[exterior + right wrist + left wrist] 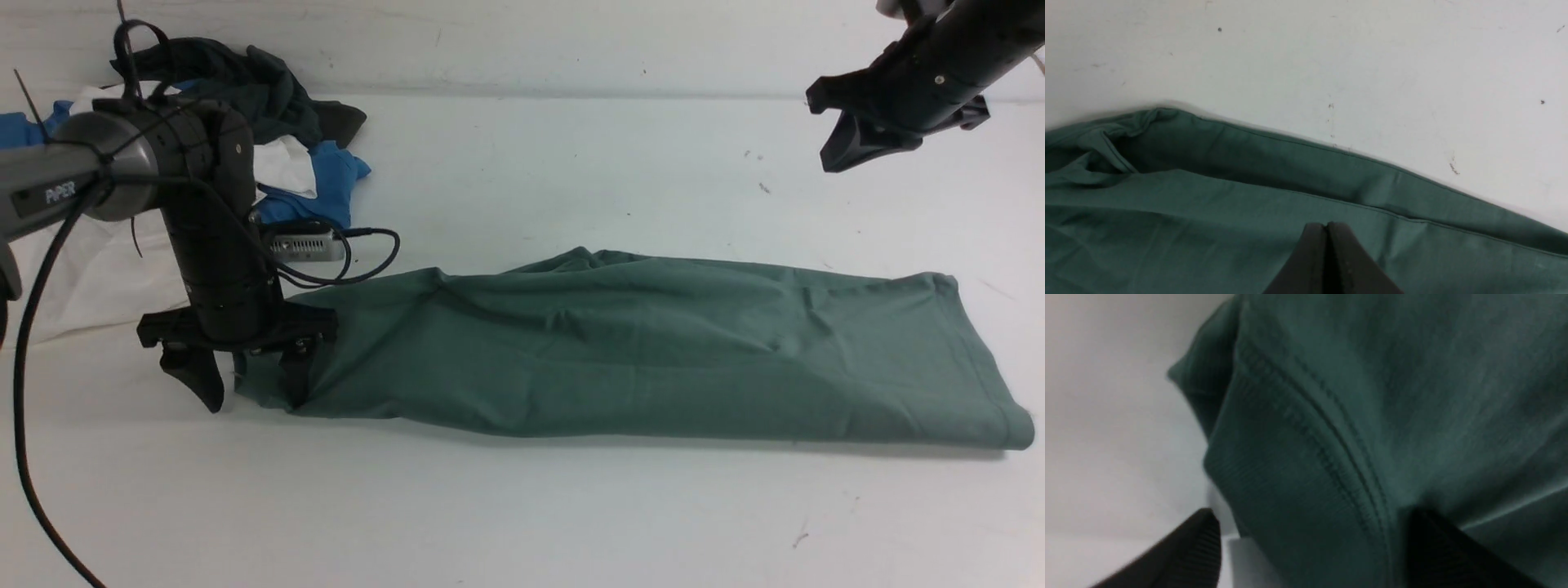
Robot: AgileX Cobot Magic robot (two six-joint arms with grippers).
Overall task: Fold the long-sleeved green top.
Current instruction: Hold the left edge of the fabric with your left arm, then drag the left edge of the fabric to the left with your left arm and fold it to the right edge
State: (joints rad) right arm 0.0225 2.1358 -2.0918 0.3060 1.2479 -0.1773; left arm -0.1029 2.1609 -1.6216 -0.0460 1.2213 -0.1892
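The green long-sleeved top lies folded into a long band across the table, running from left of centre to the right edge. My left gripper points down at the band's left end, open. Its fingers straddle the cloth end. Up close, a ribbed, double-stitched edge of the top sits between the spread fingers, with a strip of white table showing beside one finger. My right gripper hangs high at the back right, shut and empty. Its tips meet above the top.
A heap of other clothes sits at the back left: a dark charcoal garment, a blue one and a white one. A small grey camera with a black cable is mounted on the left arm. A white wall closes the back.
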